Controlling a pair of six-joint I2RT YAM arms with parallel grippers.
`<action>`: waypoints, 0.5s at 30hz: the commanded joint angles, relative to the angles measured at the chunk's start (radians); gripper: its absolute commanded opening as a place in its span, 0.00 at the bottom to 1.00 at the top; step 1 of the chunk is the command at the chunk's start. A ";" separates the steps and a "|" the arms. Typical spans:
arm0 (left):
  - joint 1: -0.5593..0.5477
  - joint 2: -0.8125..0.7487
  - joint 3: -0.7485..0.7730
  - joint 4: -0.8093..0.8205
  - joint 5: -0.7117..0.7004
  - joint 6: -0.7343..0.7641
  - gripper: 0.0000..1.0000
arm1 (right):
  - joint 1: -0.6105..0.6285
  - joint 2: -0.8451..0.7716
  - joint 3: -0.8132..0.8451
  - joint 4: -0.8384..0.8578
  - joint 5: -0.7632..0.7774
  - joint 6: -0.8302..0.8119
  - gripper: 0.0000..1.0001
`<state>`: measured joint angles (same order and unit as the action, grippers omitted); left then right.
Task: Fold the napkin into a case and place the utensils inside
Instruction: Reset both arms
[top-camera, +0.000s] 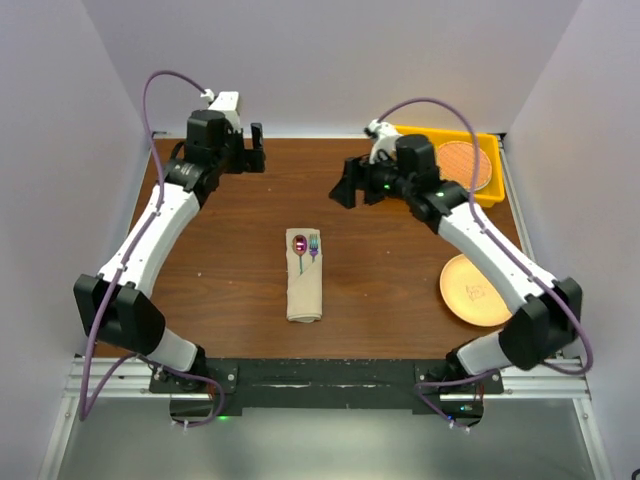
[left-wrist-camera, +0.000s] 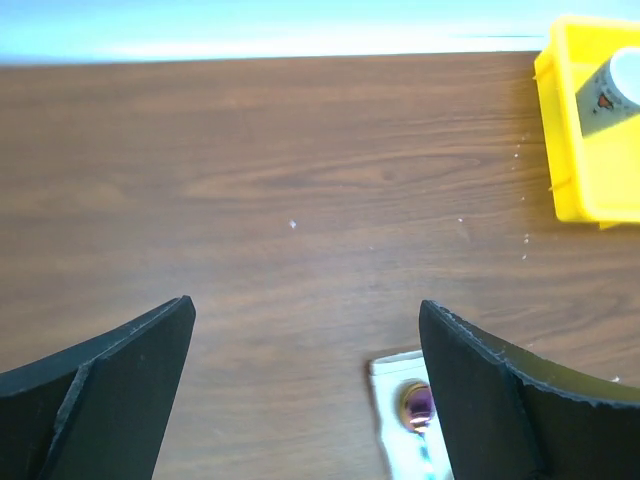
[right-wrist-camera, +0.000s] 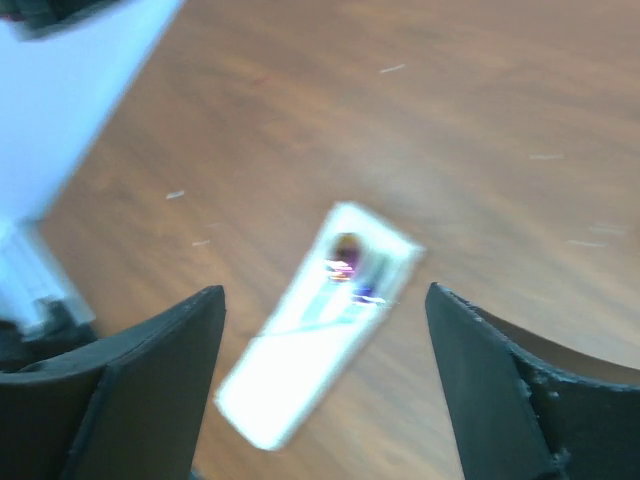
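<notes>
Left pincer (top-camera: 250, 150) and right pincer (top-camera: 348, 188) hang wide open, empty, since the narrow beige cloth case (top-camera: 304, 290), well apart between them, seemingly already holds the iridescent metal fork (top-camera: 313, 243) and matching shiny spoon (top-camera: 299, 243).

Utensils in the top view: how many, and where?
2. The spoon and the fork lie side by side, heads poking out of the far end of the case mid-table; handles partly hidden inside.
</notes>
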<state>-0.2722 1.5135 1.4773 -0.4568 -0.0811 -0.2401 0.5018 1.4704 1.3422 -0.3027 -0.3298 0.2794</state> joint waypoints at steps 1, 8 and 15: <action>0.002 -0.045 -0.018 -0.105 0.081 0.214 1.00 | -0.095 -0.122 -0.009 -0.179 0.115 -0.166 0.89; 0.002 -0.179 -0.311 -0.054 0.156 0.236 1.00 | -0.192 -0.350 -0.245 -0.240 0.218 -0.232 0.95; 0.001 -0.271 -0.494 -0.029 0.179 0.203 1.00 | -0.220 -0.478 -0.414 -0.236 0.216 -0.220 0.98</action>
<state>-0.2707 1.3136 1.0122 -0.5270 0.0563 -0.0402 0.2924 1.0374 0.9577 -0.5404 -0.1402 0.0803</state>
